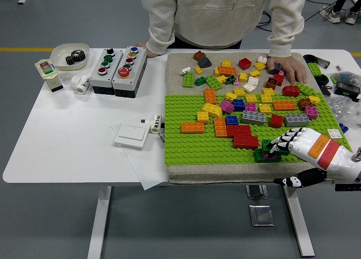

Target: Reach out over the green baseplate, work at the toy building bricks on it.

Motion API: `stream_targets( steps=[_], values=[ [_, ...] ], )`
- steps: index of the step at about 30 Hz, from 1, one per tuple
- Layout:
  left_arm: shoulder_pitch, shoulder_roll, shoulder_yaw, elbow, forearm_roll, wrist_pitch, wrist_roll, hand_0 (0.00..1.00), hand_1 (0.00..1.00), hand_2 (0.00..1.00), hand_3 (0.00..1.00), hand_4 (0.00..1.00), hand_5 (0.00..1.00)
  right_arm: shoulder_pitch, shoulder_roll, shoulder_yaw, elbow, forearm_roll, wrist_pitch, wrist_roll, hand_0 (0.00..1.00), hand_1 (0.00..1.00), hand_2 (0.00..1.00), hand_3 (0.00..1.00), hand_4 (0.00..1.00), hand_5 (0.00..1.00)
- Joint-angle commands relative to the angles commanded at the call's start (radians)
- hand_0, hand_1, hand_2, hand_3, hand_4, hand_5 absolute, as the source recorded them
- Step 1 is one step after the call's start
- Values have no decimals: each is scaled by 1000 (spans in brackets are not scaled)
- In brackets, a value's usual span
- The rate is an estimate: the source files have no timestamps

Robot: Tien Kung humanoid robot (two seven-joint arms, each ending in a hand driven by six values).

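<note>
Currently the right robot hand [279, 145] rests on the green baseplate [192, 143] at the 4 o'clock corner, its white fingers [286, 136] curled over a small dark green brick cluster [265, 156] with a pink piece showing in it. Whether the fingers actually clamp the cluster or only lie against it cannot be told from this view. The left robot hand is not in view.

Handling: the bricks are judged to be rigid moulded plastic, light, smooth-sided and somewhat slippery. Stud joints likely resist a straight pull, so a piece should be taken by its two long side walls, not by the studded top, and levered off with a slight tilt. The baseplate is thin and could lift with the brick; it lies on a beige mat [225, 173] on the white counter [73, 135].

Appearance: the baseplate is bright lime green and studded all over. Loose and attached bricks in red, orange, yellow, blue, grey and magenta crowd its 12 to 3 o'clock area, with a red brick block [241, 136] just at 10 o'clock from the robot hand. At 1 o'clock, a person's hand [287, 67] rests on the mat among loose bricks.
</note>
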Motion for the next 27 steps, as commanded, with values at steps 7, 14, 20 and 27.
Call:
stream_targets(
  steps=[7,14,20,27],
  values=[
    [0,0,1,0,0,0,0,634,736,728,565,611,616,2,2,-4,-3,0,1,0,629,652,709,601,889,612],
    [-1,0,1,0,1,0,0,634,736,725,566,612,616,7,1,-7,-11,3,2,0,631,652,709,600,888,611],
    [-1,0,0,0,1,0,0,635,737,724,566,611,616,8,-3,-7,-14,6,2,0,629,652,708,600,888,610],
    [-1,0,0,0,2,0,1,635,735,724,566,611,616,9,-6,-11,-18,9,4,0,628,651,708,599,888,610]
  ],
)
